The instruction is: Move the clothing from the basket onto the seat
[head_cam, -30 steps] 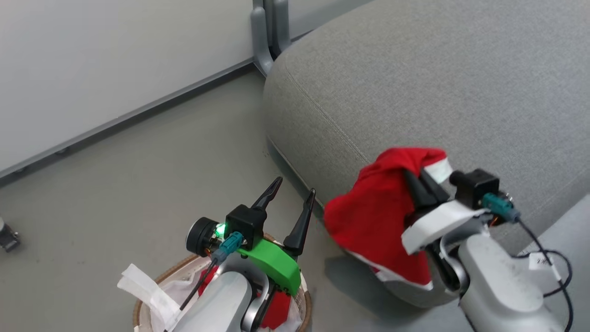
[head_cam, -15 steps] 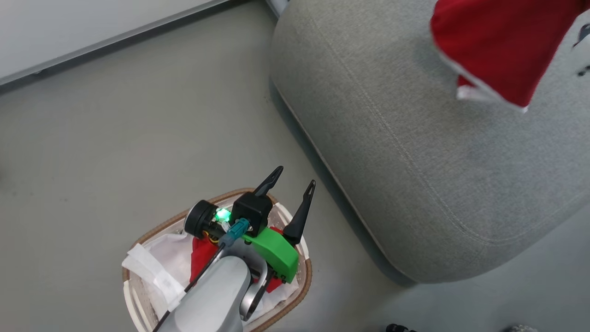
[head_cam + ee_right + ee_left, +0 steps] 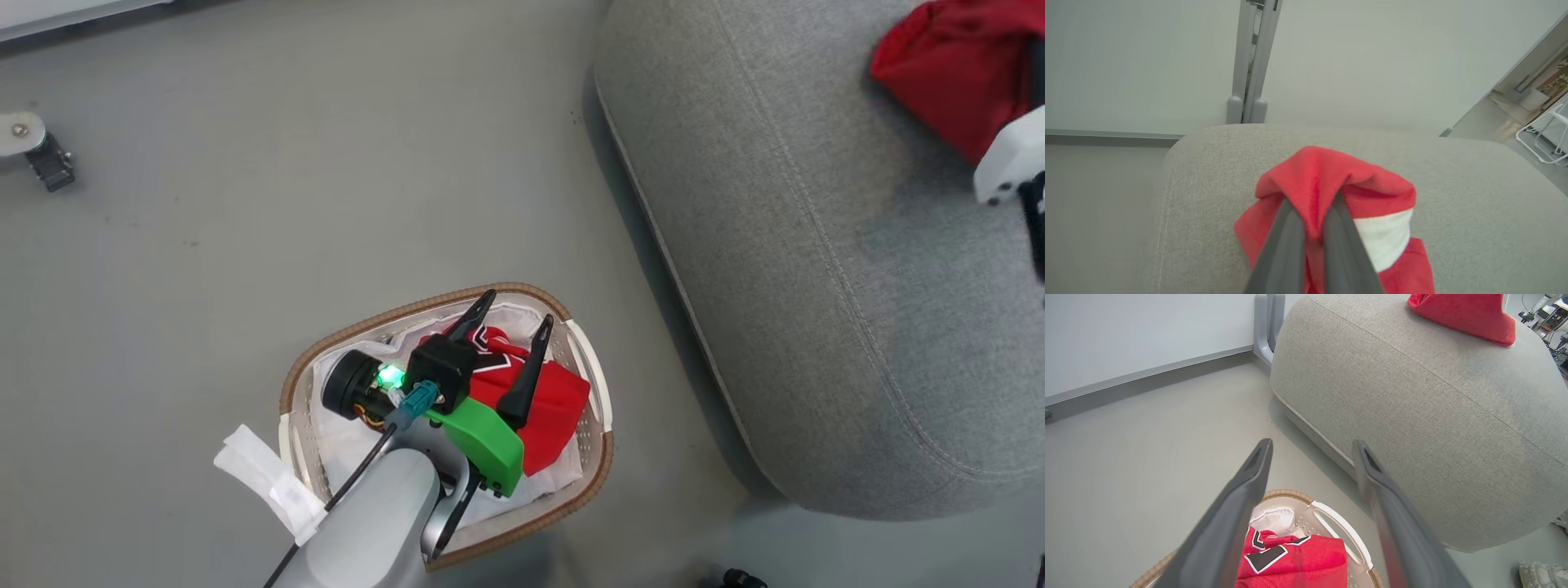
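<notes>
The red jersey with black-and-white numerals lies crumpled in the white basket on its liner. It appears again in the left wrist view as the jersey inside the basket. My left gripper hovers over it, open, holding nothing. My right gripper is shut on a bunched fold of the red shorts, whose white stripe shows. The shorts hang over the top of the grey seat, lower folds at its fabric.
A white tag on my left arm's cable hangs outside the basket's left rim. A small caster-like part sits on the grey floor at upper left. A grey post stands against the wall behind the seat. The seat's rounded corner is close to the basket's right.
The head camera has swung downward and left. My right gripper has carried the shorts from the seat's front corner up over its top. The left gripper stays open above the basket.
</notes>
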{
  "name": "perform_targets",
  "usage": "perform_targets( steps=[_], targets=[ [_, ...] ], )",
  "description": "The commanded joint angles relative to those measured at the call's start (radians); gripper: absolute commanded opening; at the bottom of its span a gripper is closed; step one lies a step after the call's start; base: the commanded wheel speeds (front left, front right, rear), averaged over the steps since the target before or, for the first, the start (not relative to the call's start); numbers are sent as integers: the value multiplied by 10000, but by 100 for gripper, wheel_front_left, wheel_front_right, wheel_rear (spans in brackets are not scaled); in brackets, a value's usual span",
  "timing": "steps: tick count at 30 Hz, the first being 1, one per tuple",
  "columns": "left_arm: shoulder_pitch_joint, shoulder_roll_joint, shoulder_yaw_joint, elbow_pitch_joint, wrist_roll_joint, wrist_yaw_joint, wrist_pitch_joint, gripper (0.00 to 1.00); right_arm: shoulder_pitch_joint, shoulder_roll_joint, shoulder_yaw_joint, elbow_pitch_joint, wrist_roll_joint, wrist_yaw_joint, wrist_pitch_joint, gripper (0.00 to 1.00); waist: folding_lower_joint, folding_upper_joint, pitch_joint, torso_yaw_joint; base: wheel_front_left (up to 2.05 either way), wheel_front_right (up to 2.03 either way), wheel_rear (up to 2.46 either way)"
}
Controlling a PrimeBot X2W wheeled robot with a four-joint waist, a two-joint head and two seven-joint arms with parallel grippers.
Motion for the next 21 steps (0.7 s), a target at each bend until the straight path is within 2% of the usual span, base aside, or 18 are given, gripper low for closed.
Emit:
perform_targets(
  steps=[1,2,3,4,13,21],
  targets=[
    [129,42,32,49,35,-46,-9,100,406,85,-29,-26,61,-14,-50,0,-1,107,47,216,0,0,0],
    [147,41,33,88,24,-48,-9,100,602,156,-83,-45,55,-14,-50,0,-1,107,-6,228,0,0,0],
    [157,41,27,122,10,-53,-9,100,772,216,-159,-69,76,-14,-50,45,-1,107,-57,235,0,0,0],
    [176,39,30,164,-13,-45,-9,100,1022,309,-280,-85,124,-14,-50,100,-1,107,-143,241,0,0,0],
    [658,42,378,399,-60,266,-9,100,3408,932,-1474,-764,4,-14,-48,100,-1,107,-1212,425,0,0,0],
    [1538,67,1702,11,301,724,-9,100,5264,1638,-1273,-2080,39,-14,-48,100,-1,107,-2211,779,0,0,0]
  ],
)
